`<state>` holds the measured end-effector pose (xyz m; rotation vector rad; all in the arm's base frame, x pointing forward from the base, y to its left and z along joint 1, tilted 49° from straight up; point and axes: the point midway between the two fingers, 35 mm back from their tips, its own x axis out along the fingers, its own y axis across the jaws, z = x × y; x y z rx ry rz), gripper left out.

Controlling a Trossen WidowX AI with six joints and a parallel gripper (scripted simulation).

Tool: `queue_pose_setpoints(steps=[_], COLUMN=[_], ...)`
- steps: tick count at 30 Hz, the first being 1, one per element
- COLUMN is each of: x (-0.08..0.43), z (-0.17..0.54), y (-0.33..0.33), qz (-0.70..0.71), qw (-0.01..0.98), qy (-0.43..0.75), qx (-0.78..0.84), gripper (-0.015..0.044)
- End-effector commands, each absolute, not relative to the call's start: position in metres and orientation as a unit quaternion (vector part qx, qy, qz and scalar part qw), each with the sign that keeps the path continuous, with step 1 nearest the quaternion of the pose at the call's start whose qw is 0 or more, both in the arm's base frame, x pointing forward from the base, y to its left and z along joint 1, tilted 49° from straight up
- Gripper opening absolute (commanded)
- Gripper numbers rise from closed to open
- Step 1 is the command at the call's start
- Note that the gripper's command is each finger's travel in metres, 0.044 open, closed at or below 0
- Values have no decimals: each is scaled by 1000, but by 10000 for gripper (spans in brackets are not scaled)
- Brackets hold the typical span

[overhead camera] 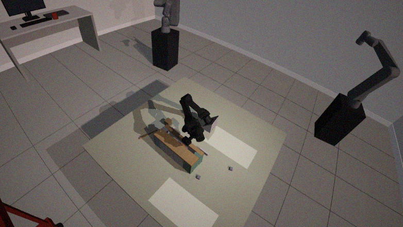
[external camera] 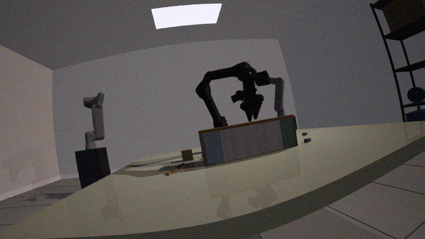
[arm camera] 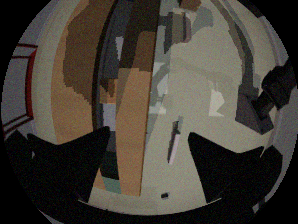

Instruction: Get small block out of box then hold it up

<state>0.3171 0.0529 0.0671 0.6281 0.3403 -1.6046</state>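
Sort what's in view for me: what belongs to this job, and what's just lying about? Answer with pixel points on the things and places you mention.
Job:
- box (overhead camera: 174, 145) (external camera: 251, 145)
- claw (external camera: 252, 119) (arm camera: 150, 133)
- table (overhead camera: 118, 158) (external camera: 148, 205)

Lying about, apparently:
- orange stick (external camera: 174, 170)
- two small dark cubes beyond the box's green end

Block: can't identify.

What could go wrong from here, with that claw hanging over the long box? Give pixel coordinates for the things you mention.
The gripper (external camera: 252, 119) (arm camera: 150, 133) is open above the box (overhead camera: 175, 148) (external camera: 246, 146) (arm camera: 131, 150), near its top slot. Coming down a little off line, a finger might hit a wooden top strip and shove or tip the box. Reaching in without a clear view of the block, it could also nudge it toward the closed pocket, where it would be lost.
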Motion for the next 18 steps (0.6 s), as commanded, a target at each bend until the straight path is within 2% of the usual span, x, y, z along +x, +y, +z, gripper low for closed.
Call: queue_pose_setpoints(steps=[1, 18], x=[316, 318], z=[61, 44], y=[44, 22], qz=[-707, -715], qw=[636, 627], qy=[151, 154], qx=[269, 269], gripper=[400, 400])
